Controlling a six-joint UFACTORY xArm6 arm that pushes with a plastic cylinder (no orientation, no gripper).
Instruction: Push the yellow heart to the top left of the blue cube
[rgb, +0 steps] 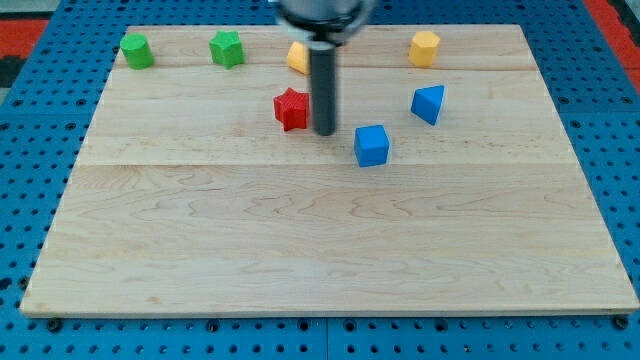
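Yellow heart (297, 57) half-hidden behind rod — my tip (324, 133) beside red star (291, 109).

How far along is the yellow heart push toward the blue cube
Done: nothing visible; the yellow heart sits near the view's top, partly hidden behind my rod. In hand: my tip stands between the red block and blue cube. Left: the whole push.

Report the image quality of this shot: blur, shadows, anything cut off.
Camera view: light is even, with only faint shadows under the blocks; the arm's upper body is blurred and cropped by the top edge; the rod hides part of the yellow block; my tip is blurred too, red block and blue cube look sharp.
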